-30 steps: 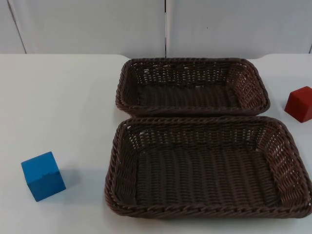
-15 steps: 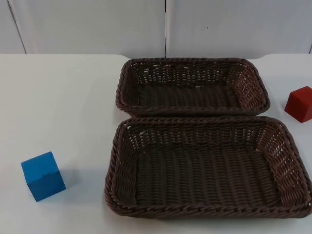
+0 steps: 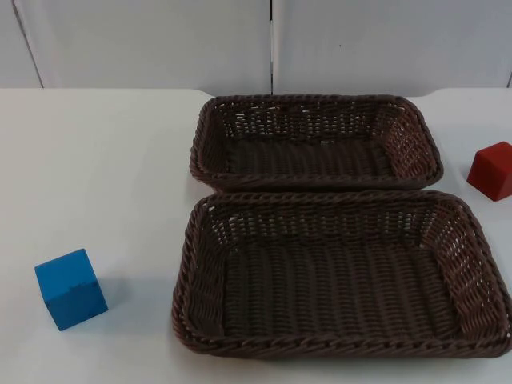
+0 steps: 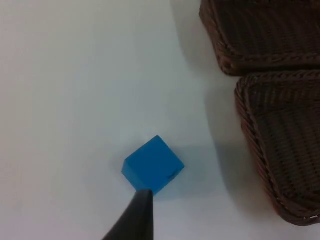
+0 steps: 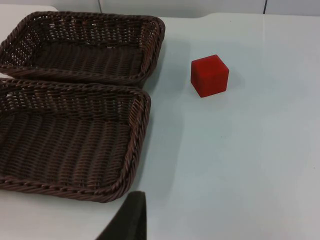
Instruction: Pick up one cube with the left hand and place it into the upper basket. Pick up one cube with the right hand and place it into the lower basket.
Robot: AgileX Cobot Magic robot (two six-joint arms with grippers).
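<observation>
A blue cube (image 3: pixel 70 289) sits on the white table at the front left, to the left of the lower basket (image 3: pixel 336 346). At the right edge, beside the upper basket (image 3: pixel 316 99), stands a red cube (image 3: pixel 492 170). Both brown wicker baskets are empty and lie one behind the other. My left gripper (image 4: pixel 136 217) hangs high above the table, well away from the blue cube (image 4: pixel 153 165). My right gripper (image 5: pixel 127 220) hovers near the lower basket (image 5: pixel 75 187), well short of the red cube (image 5: pixel 209 75).
White table top (image 3: pixel 104 160) stretches left of the baskets up to the grey partition wall (image 3: pixel 160 40). Bare table (image 5: pixel 240 160) lies in front of the red cube, to the right of the baskets.
</observation>
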